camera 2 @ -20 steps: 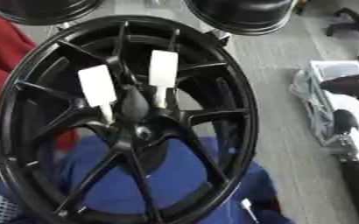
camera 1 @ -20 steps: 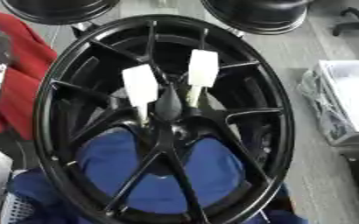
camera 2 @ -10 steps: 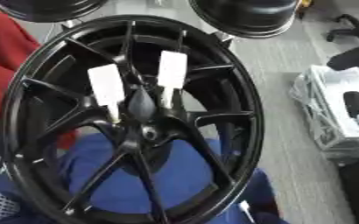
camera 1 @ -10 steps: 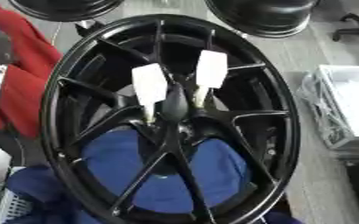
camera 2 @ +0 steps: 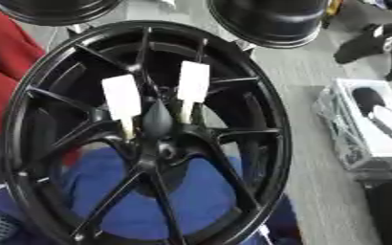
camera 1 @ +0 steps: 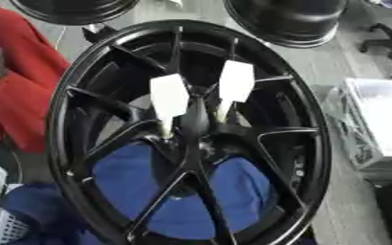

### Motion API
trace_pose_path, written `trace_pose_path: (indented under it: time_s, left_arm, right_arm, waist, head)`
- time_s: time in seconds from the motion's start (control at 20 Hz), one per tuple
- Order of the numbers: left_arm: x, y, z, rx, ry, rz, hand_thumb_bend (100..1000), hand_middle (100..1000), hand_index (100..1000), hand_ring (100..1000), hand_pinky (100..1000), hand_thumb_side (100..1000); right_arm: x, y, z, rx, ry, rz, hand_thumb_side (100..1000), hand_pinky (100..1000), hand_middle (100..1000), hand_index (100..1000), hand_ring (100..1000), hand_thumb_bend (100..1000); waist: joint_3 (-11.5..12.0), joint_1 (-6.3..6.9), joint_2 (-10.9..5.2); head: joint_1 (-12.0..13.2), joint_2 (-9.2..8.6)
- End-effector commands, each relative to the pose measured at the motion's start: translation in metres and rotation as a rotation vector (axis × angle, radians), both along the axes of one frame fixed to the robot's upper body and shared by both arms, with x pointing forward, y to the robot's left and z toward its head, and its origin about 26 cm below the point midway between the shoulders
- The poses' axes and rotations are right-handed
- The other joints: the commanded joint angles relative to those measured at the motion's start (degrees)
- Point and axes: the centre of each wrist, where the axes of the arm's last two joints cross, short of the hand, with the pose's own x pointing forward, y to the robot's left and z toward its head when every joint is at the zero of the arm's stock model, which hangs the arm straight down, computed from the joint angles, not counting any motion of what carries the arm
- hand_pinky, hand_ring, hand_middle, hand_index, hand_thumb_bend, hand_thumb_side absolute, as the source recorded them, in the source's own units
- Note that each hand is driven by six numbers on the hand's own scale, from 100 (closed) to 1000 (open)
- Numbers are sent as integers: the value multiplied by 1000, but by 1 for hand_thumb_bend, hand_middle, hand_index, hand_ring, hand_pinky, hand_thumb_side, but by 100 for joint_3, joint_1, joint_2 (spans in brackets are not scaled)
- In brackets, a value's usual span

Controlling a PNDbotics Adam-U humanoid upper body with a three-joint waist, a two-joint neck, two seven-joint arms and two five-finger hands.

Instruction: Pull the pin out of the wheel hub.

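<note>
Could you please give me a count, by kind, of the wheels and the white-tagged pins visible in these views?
Black spoked wheel in front: 1
Other black wheels at the far edge: 2
White-tagged pins standing in the front wheel's hub: 2
Total: 5

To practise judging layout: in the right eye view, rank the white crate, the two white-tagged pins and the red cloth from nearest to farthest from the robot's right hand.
1. white crate, right edge, where the right hand shows.
2. right pin, just right of the hub centre.
3. left pin, left of centre.
4. red cloth, far left.
</note>
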Motion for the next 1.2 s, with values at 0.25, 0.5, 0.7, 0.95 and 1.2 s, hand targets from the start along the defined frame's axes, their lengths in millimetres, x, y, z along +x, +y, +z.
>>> trace_pose_path:
  time_s: [0.25, 0.5, 0.7, 0.95, 1.2]
  left_arm:
    - [-3, 1, 8, 26, -25, -2, 552, 588, 681, 697, 593, 469]
    - [-4, 2, 6, 16, -14, 7, 550, 586, 679, 697, 592, 468]
    - [-5, 4, 3, 5, -4, 20, 551, 586, 679, 696, 592, 468]
    - [-7, 6, 1, 5, 7, 30, 551, 585, 678, 696, 591, 468]
    - [-7, 8, 0, 6, 9, 38, 550, 584, 678, 695, 590, 468]
  right_arm:
    - [1, 18, 24, -120, -15, -28, 539, 843, 781, 821, 868, 100]
    - [5, 34, 31, -141, 24, -49, 597, 849, 797, 830, 883, 100]
    - [9, 53, 33, -150, 94, -44, 657, 850, 802, 832, 888, 100]
    - [12, 68, 39, -168, 129, -29, 655, 857, 818, 846, 903, 100]
    - [12, 76, 43, -216, 151, -50, 638, 874, 831, 869, 922, 100]
  waist:
    - [114, -31, -123]
    - [152, -55, -165]
    - [152, -59, -228]
    - [158, -73, -280]
    - [206, -121, -282]
  head:
    - [-111, -59]
    - [-141, -25]
    - [-151, 30]
    - [-125, 92]
    - [-150, 103]
